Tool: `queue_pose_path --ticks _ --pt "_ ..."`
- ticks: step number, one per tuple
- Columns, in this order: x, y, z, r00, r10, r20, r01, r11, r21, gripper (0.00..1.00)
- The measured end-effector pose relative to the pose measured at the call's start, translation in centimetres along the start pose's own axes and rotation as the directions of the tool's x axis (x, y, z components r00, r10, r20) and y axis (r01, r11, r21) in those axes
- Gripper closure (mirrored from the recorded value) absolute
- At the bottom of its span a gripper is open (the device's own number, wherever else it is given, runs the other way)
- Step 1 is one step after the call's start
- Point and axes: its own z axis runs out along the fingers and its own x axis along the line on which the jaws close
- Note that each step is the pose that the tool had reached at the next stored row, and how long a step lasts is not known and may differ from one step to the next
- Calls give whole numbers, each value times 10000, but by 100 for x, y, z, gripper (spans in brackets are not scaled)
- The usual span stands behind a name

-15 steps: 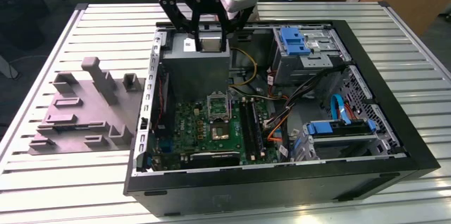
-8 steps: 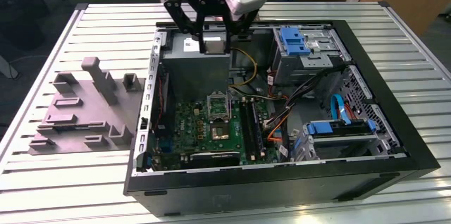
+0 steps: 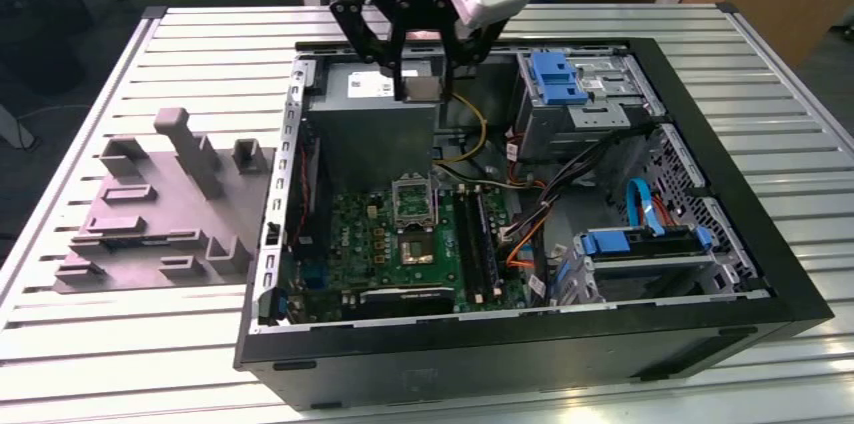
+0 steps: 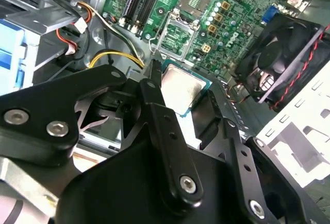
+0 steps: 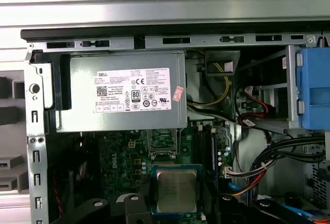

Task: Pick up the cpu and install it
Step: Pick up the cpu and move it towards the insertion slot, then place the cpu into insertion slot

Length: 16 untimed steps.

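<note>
Exterior view: the camera is off the arm, high up and tilted down on the open computer case (image 3: pixel 534 354), which lies on the slatted table (image 3: pixel 200 364). It stands far enough back to frame the whole case. The gripper (image 3: pixel 422 74) enters at the upper edge, over the power supply (image 3: pixel 374 134).

First wrist view: nearer, facing down into the case past the gripper. It takes in the power supply (image 5: pixel 121 92), the motherboard (image 5: pixel 124 157) and the cpu (image 5: pixel 176 190) held in the gripper.

Second wrist view: very close and oblique, along the gripper's black links toward the cpu (image 4: pixel 180 87), the motherboard (image 4: pixel 232 13) and the case fan (image 4: pixel 281 59).

Shared: all three views show the cpu (image 3: pixel 422 89) and the motherboard (image 3: pixel 387 234). The exterior and first wrist views share the power supply.
</note>
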Motion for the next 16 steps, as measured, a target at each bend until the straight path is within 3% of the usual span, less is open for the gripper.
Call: queue_pose_path --ticks 16 --pt "-22 -38 5 10000 0 1 0 10000 8 53"
